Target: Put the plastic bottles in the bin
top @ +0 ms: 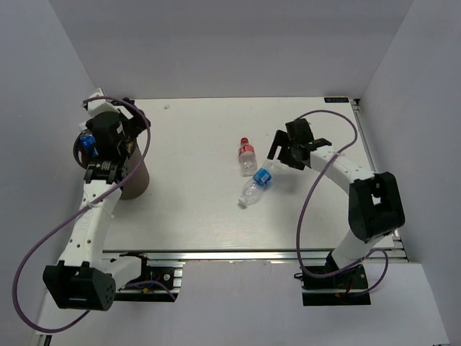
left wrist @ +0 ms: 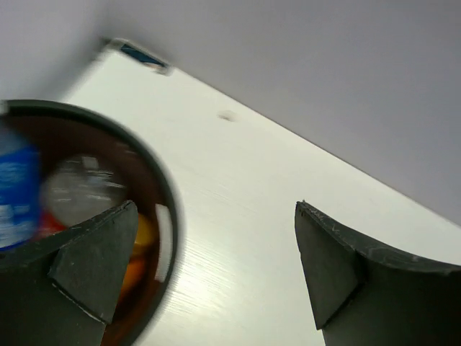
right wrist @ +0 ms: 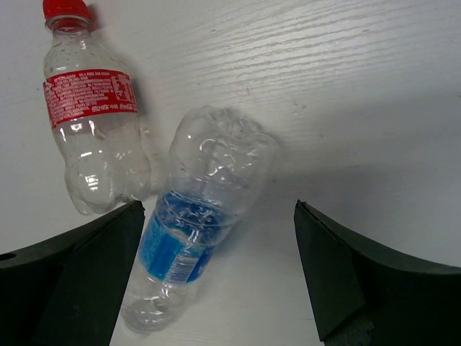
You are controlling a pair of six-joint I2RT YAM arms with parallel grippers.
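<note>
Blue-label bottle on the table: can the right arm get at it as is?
Probably yes. The right gripper is open and pointed at the blue-label bottle, with nothing between them. The red-label bottle lies close alongside and could get nudged.

Bright, even light; left wrist view perhaps motion-blurred.

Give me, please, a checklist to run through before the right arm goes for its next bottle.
1. Right gripper open: ok.
2. Blue-labelled bottle lying under the jaws: ok.
3. Red-labelled bottle apart from it: cannot tell; they lie very close.
4. Left gripper open and empty: ok.
5. Bin mouth free for a drop: not ok; that gripper hangs over it.
</note>
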